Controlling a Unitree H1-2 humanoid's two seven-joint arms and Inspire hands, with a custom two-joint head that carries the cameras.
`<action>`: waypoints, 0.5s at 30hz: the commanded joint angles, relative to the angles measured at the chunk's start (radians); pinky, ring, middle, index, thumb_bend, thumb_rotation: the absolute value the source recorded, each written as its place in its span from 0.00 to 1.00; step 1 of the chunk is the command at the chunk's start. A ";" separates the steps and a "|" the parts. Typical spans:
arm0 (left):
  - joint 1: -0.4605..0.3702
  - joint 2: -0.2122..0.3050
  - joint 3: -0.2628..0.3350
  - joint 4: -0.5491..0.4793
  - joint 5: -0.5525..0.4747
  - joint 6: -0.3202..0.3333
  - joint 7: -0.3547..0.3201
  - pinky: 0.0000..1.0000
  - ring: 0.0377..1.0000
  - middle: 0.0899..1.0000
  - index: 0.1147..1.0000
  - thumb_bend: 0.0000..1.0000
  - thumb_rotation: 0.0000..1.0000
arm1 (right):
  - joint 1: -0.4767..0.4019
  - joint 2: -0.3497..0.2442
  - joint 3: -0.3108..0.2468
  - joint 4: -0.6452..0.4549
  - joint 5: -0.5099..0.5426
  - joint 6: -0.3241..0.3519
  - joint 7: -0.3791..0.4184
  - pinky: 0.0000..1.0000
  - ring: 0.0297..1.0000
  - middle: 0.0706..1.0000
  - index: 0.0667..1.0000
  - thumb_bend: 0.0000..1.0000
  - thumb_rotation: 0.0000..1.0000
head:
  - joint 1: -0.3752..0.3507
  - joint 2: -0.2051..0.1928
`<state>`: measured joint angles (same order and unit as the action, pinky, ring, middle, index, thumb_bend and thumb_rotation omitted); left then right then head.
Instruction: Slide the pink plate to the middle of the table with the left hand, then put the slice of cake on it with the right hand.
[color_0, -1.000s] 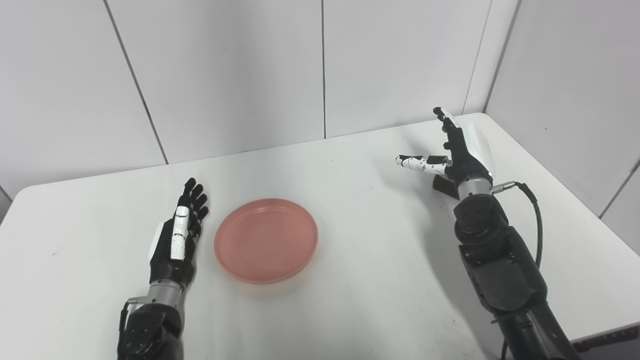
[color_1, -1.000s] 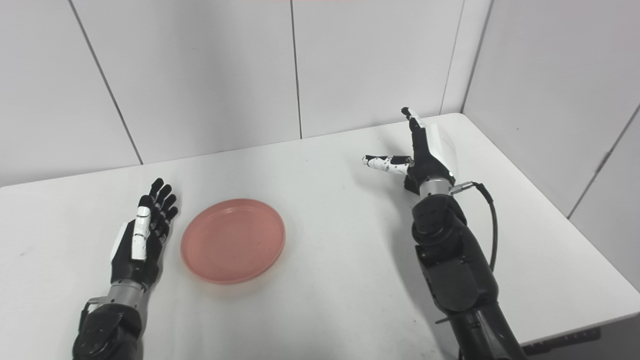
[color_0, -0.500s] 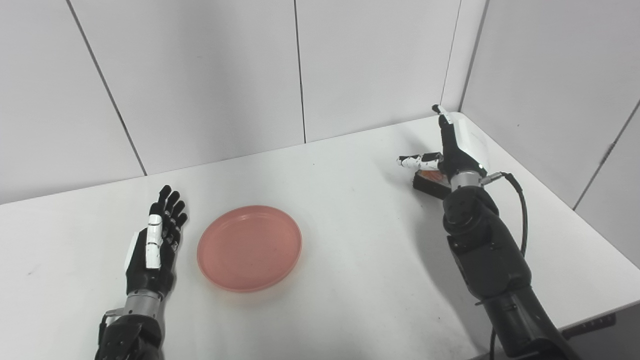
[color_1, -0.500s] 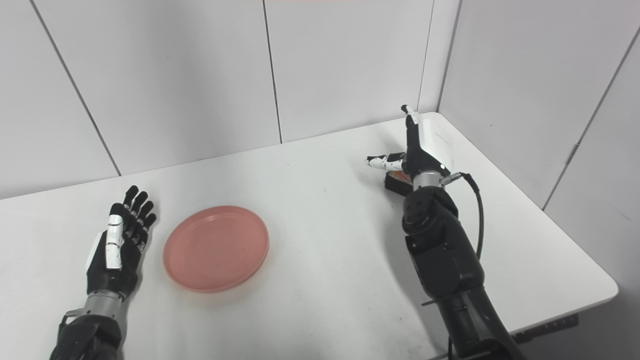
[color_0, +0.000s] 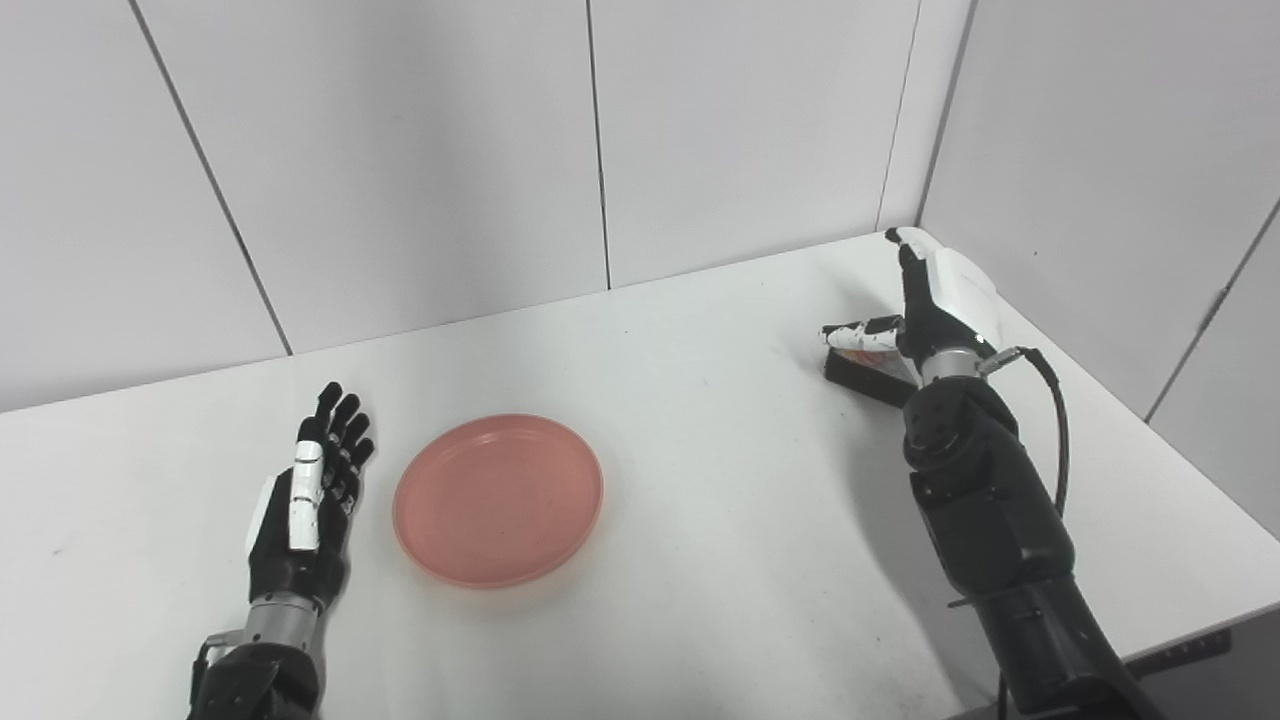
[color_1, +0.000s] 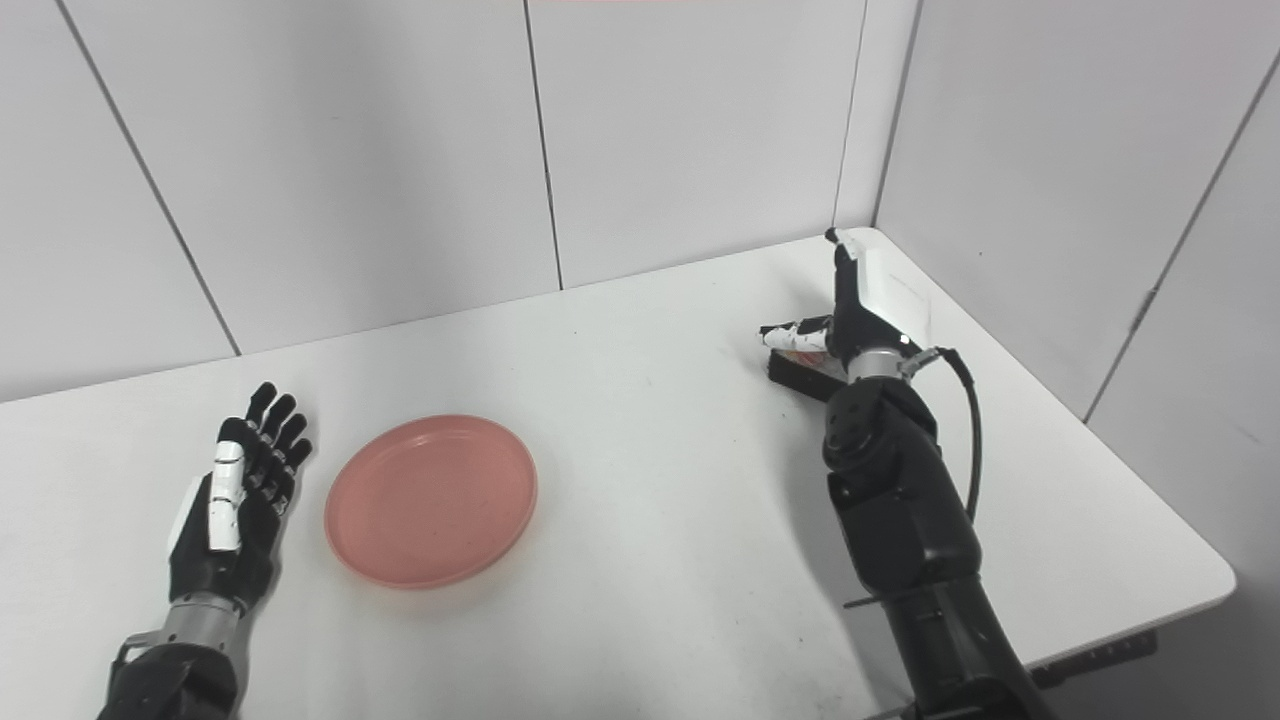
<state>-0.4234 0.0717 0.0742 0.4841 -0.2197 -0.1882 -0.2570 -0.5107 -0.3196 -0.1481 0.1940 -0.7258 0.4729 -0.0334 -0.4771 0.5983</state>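
Note:
The pink plate (color_0: 499, 498) lies flat on the white table (color_0: 700, 480), left of centre. My left hand (color_0: 305, 500) rests open just left of the plate, fingers straight, a small gap away from its rim. At the far right a slice of cake (color_0: 868, 368), dark with a pale orange top, lies on the table. My right hand (color_0: 930, 305) stands open right over it, thumb stretched across the cake's far edge and fingers pointing up. The hand hides much of the cake.
Grey wall panels (color_0: 600, 140) close the table's back and right sides. The table's right edge runs near my right arm (color_0: 985, 510). A black cable (color_0: 1050, 420) loops off the right wrist.
The camera swung to the right, shifting the whole scene. My right hand moved to the right and a little down at the cake, its thumb now over it. The plate and left hand stayed put.

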 joint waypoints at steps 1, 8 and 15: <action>0.033 0.006 -0.005 0.009 -0.008 -0.004 -0.017 1.00 1.00 1.00 1.00 0.64 1.00 | -0.047 -0.024 -0.010 -0.003 0.007 -0.003 -0.005 0.76 0.87 0.90 0.87 0.72 0.21 | 0.001 0.000; 0.035 0.002 0.002 0.003 -0.011 -0.015 -0.014 1.00 1.00 1.00 0.99 0.62 1.00 | -0.051 -0.027 0.012 0.056 0.052 -0.005 -0.032 0.71 0.84 0.89 0.87 0.73 0.20 | 0.005 0.004; 0.041 0.004 -0.004 -0.008 -0.004 -0.006 -0.014 1.00 1.00 1.00 0.99 0.63 1.00 | -0.055 -0.033 0.036 0.097 0.111 -0.009 -0.054 0.72 0.84 0.88 0.85 0.72 0.18 | 0.002 0.007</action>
<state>-0.4112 0.0722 0.0742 0.4647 -0.2202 -0.1821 -0.2624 -0.5143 -0.3242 -0.1168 0.3054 -0.6156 0.4731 -0.0581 -0.4755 0.6059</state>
